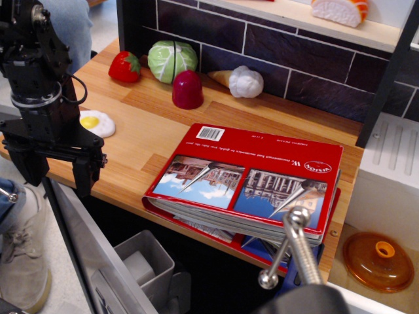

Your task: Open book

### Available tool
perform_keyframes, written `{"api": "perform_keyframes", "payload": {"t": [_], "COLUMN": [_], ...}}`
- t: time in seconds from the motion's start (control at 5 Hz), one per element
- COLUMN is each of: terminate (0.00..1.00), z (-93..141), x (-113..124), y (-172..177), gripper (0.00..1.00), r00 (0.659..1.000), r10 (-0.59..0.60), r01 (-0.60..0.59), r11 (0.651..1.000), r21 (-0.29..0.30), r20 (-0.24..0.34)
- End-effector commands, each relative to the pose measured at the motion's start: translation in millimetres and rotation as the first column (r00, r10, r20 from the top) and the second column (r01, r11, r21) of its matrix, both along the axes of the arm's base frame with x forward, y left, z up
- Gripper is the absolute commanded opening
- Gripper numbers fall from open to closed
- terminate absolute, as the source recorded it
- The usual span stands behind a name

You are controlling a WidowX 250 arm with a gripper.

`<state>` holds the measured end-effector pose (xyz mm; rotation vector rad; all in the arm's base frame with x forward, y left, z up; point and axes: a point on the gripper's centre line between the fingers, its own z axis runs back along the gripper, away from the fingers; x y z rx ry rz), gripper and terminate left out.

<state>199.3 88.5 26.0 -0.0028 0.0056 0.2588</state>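
Bright, even light; foreground perhaps blurred.

Book (245, 186) closed on counter (150, 124), overhanging front edge; toy foods behind it, fried egg (97, 122) to its left.

Black arm at left, wrist vertical, gripper (57, 171) pointing down, two fingers (84, 175) spread apart, nothing between, clear of everything.

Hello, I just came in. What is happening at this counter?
A robot arm hangs at the left edge of the wooden counter, its claw open and empty. The red book lies closed to its right, untouched. Toy foods sit behind: a strawberry, a cabbage and a fried egg.
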Motion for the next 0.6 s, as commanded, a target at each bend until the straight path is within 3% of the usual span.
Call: {"api": "perform_keyframes", "payload": {"t": [0.0, 0.2, 0.4], "terminate": [0.00, 0.00, 0.00], "z": [0, 11, 37], "x": [0, 6, 12], "y": [0, -10, -29], "gripper": [1.00, 1.00, 1.00], "r00": [1.000, 0.998, 0.989], "r10": [0.000, -0.051, -0.101], "r01": [0.000, 0.049, 0.091], "r11": [1.000, 0.997, 0.992], "r21": [0.000, 0.060, 0.090], "r20": [0.000, 0.027, 0.112]}}
